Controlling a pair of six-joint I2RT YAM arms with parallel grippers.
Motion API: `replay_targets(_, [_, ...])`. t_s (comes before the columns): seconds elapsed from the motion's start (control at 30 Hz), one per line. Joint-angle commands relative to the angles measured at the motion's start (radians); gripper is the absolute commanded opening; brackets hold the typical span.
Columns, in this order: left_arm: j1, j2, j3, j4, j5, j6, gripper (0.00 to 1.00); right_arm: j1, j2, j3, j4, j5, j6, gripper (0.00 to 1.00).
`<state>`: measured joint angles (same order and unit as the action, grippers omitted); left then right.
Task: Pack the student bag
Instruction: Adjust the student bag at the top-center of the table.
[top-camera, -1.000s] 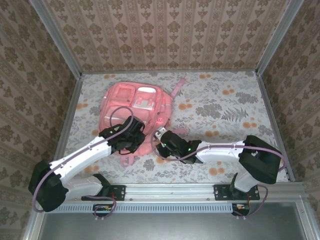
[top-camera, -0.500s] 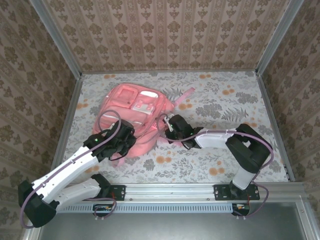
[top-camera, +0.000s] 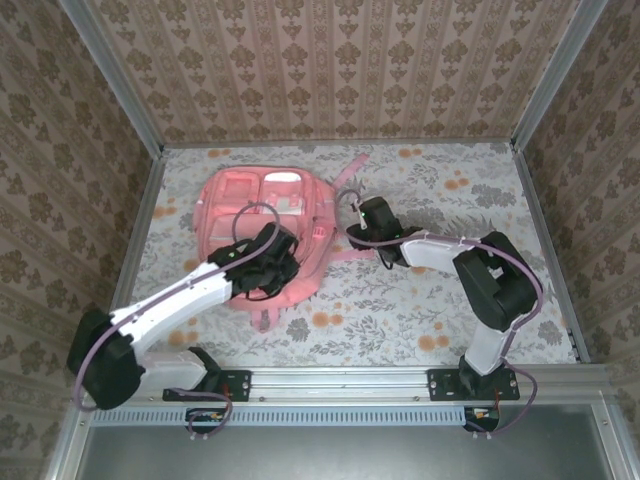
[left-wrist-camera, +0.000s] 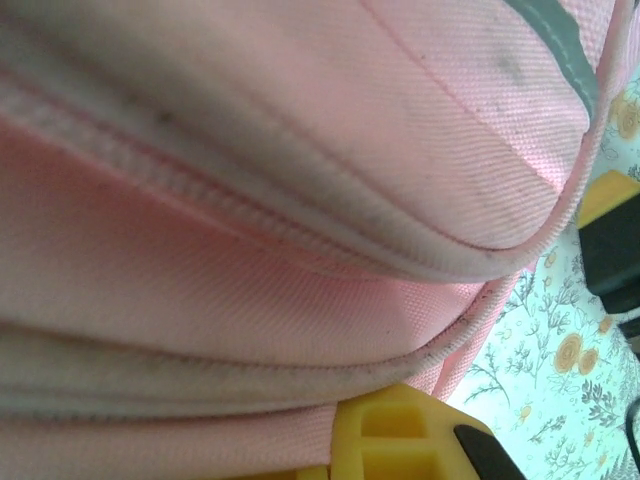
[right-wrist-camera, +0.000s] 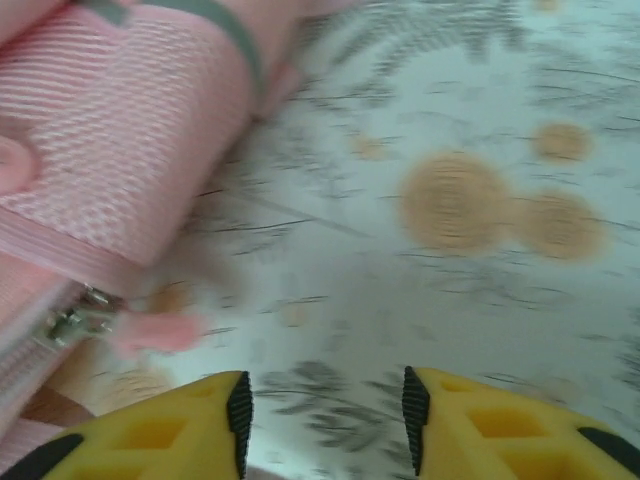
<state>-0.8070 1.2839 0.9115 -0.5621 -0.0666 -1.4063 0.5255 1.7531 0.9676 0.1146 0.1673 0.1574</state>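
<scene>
- the student bag (top-camera: 262, 215) is lying flat on the floral worktop (top-camera: 450, 270), toward the far left, with its front pockets facing up.
- the left tool (top-camera: 278, 262) is sitting closed against the bag's near end, and pink fabric is crowding its wrist camera. i can't tell whether a fold is pinched in the jaws.
- the right tool (right-wrist-camera: 322, 400) is hovering open just beside the bag's right edge, gripping nothing. bare worktop is showing between its fingers, and the zipper pull (right-wrist-camera: 75, 320) is lying off to one side.
- as i'm judging it, if the left tool is only pressing, a tug on the zipper could be dragging the whole bag instead of opening it.
- closing from here, the right tool would be catching air, since the pull is sitting outside its jaws.
- both arms are working close together over the bag, so a careless swing could be knocking them together.
</scene>
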Motion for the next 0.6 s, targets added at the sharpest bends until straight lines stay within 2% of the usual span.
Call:
replay_targets(0.0, [-0.018, 0.099, 0.131, 0.158, 0.011, 0.071, 0.0, 0.002, -0.138, -0.027, -0.034, 0.096, 0.003, 0.53])
replay_targets(0.17, [-0.031, 0.271, 0.288, 0.157, 0.065, 0.127, 0.02, -0.034, -0.315, -0.109, -0.069, 0.129, 0.041, 0.56])
replay_targets(0.27, [-0.031, 0.316, 0.338, 0.135, 0.09, 0.163, 0.4, -0.051, -0.442, -0.168, -0.082, 0.157, 0.058, 0.6])
replay_targets(0.33, [-0.028, 0.312, 0.347, 0.12, 0.092, 0.19, 0.71, -0.056, -0.528, -0.219, -0.081, 0.196, 0.082, 0.72])
replay_targets(0.37, [-0.025, 0.305, 0.352, 0.096, 0.086, 0.203, 0.8, -0.058, -0.561, -0.242, -0.081, 0.213, 0.095, 0.81])
replay_targets(0.4, [-0.021, 0.291, 0.356, 0.066, 0.072, 0.228, 0.88, -0.062, -0.599, -0.266, -0.085, 0.217, 0.102, 0.99])
replay_targets(0.47, [-0.006, 0.256, 0.357, 0.008, 0.051, 0.282, 0.99, -0.07, -0.659, -0.304, -0.094, 0.214, 0.1, 1.0])
replay_targets(0.57, [0.043, 0.171, 0.334, -0.085, -0.008, 0.386, 1.0, -0.077, -0.726, -0.347, -0.129, 0.257, 0.117, 1.0])
